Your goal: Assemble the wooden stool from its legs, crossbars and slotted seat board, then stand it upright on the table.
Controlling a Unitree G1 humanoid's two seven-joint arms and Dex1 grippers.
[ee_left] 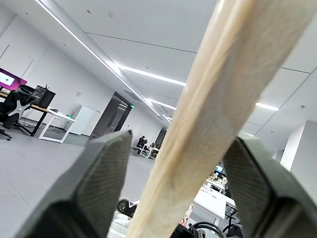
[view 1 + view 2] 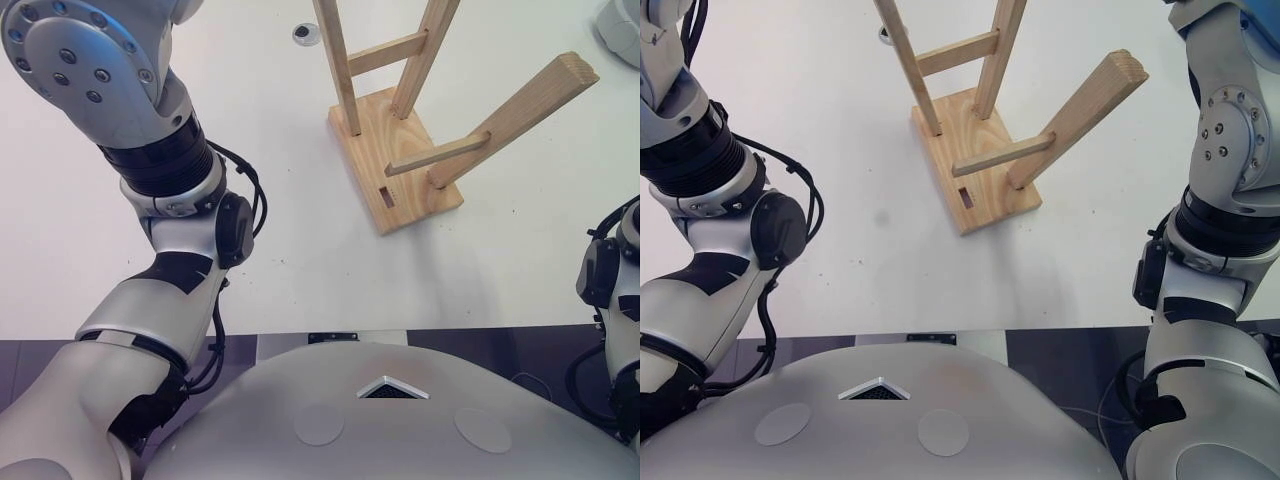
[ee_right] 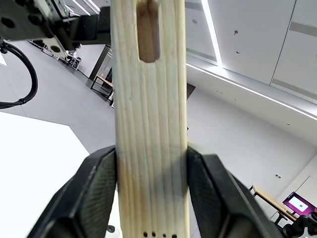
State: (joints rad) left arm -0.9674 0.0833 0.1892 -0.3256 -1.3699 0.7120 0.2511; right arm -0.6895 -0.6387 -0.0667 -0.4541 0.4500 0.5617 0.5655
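The slotted seat board (image 2: pixel 372 128) lies flat on the white table with its legs pointing up. Two upright legs (image 2: pixel 338 60) (image 2: pixel 425 55) are joined by a crossbar (image 2: pixel 388 52). A third leg (image 2: pixel 515 115) leans to the right, with a second crossbar (image 2: pixel 435 155) stuck into it. One slot (image 2: pixel 387 195) near the board's front stays empty. My left gripper (image 1: pixel 178 148) straddles a wooden leg (image 1: pixel 208 99), with small gaps beside both fingers (image 1: pixel 89 188). My right gripper (image 3: pixel 151 163) is shut on a leg (image 3: pixel 148 124) with a slot in it, and its fingers (image 3: pixel 99 193) press both sides.
A small dark round object (image 2: pixel 305 33) lies on the table behind the stool. The table's front edge (image 2: pixel 300 325) runs just ahead of my body. A grey object (image 2: pixel 622 25) sits at the far right corner. Bare white tabletop (image 2: pixel 250 120) spreads to the left of the board.
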